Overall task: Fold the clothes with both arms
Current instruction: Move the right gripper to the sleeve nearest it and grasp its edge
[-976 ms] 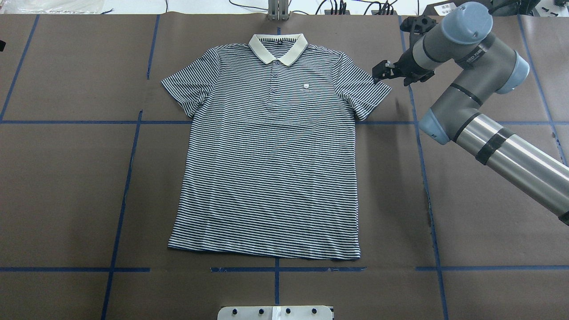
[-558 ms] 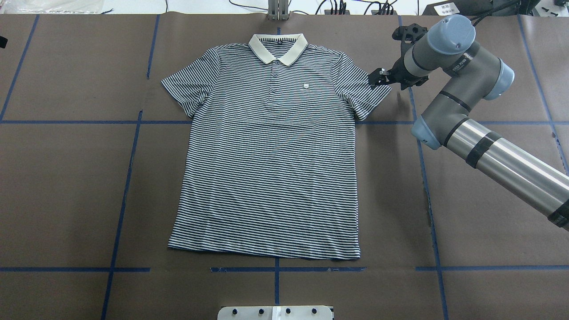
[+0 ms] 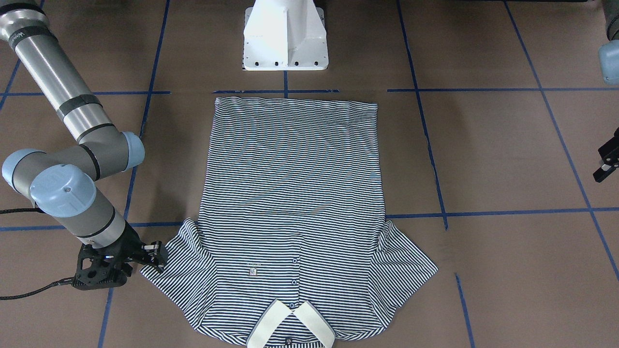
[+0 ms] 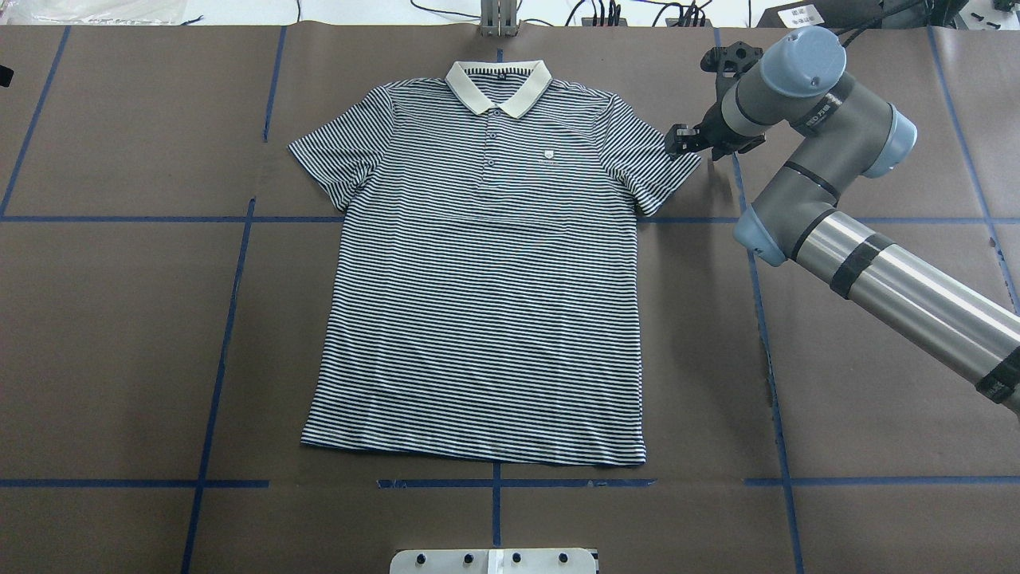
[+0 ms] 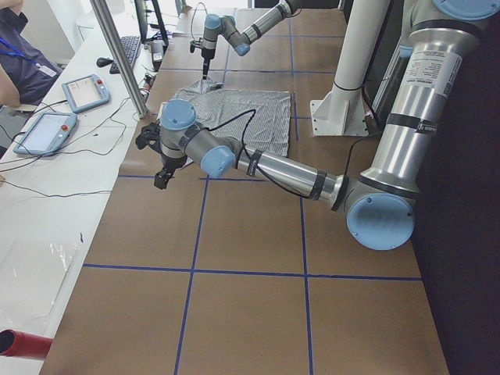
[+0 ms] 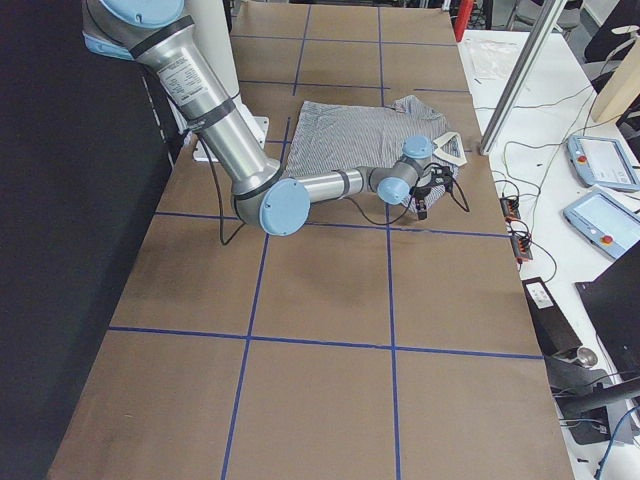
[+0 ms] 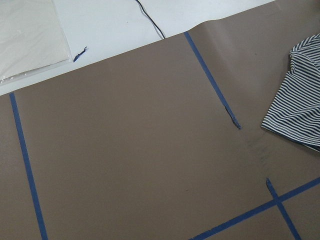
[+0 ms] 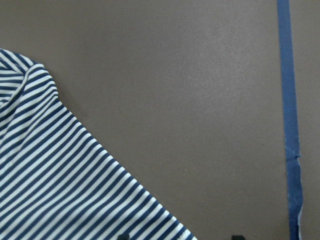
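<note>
Shirt (image 4: 478, 279): flat, front up, mid-tabletop (image 4: 119, 319), collar far from the robot.
Right end effector (image 4: 679, 143): fingers apart at the sleeve edge; contact unclear.
Left end effector (image 3: 604, 169): fingers are apart.

No writing reads clearly. The chest logo (image 4: 547, 157) on the polo shirt (image 4: 478, 319) is too small, and the lettering (image 5: 426, 72) on the left arm (image 5: 391, 148) is blurred.

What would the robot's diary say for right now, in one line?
shirt: flat, unfolded | right gripper: open, at sleeve edge | left gripper: away from shirt, open
</note>
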You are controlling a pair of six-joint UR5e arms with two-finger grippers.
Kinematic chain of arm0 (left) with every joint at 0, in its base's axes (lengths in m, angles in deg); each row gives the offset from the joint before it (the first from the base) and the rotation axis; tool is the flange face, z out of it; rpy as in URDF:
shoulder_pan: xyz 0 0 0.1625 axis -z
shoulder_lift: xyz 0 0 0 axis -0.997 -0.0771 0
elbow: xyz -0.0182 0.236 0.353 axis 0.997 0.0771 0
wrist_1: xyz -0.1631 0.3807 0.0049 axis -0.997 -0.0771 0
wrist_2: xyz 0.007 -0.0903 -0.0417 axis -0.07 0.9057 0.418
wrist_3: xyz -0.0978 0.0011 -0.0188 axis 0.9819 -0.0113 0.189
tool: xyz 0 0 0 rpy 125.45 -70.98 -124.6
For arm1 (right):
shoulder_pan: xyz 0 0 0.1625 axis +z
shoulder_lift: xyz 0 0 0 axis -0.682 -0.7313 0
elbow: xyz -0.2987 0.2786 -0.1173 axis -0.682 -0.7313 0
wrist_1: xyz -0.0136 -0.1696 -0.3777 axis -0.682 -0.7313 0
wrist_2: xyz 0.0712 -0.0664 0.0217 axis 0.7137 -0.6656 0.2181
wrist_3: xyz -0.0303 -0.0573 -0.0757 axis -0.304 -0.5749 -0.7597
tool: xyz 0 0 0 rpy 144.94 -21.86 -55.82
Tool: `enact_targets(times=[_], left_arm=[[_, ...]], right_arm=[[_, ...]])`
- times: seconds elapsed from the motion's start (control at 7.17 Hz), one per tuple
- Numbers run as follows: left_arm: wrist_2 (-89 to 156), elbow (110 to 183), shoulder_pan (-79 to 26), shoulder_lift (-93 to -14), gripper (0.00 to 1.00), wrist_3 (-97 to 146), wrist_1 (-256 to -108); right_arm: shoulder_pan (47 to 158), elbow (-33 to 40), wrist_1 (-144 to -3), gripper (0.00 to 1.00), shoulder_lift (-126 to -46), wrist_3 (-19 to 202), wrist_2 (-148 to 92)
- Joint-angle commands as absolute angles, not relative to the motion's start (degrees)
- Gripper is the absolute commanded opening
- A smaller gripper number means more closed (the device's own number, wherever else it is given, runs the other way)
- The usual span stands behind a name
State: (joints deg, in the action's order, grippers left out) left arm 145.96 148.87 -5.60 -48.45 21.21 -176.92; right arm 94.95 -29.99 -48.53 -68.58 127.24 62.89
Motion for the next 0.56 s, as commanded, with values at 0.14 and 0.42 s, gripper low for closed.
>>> enact_targets(times=[0.14,0.42], left_arm=[[146.0,149.0,-5.6,-48.4,1.0,21.2,-176.8],[146.0,149.0,-5.6,-48.4,1.0,21.2,-176.8]], right_arm=[[94.9,-30.9,-48.5,0.63,-68.3,127.0,62.9],[94.9,-30.9,-48.6,0.13,-68.3,126.7,62.9]])
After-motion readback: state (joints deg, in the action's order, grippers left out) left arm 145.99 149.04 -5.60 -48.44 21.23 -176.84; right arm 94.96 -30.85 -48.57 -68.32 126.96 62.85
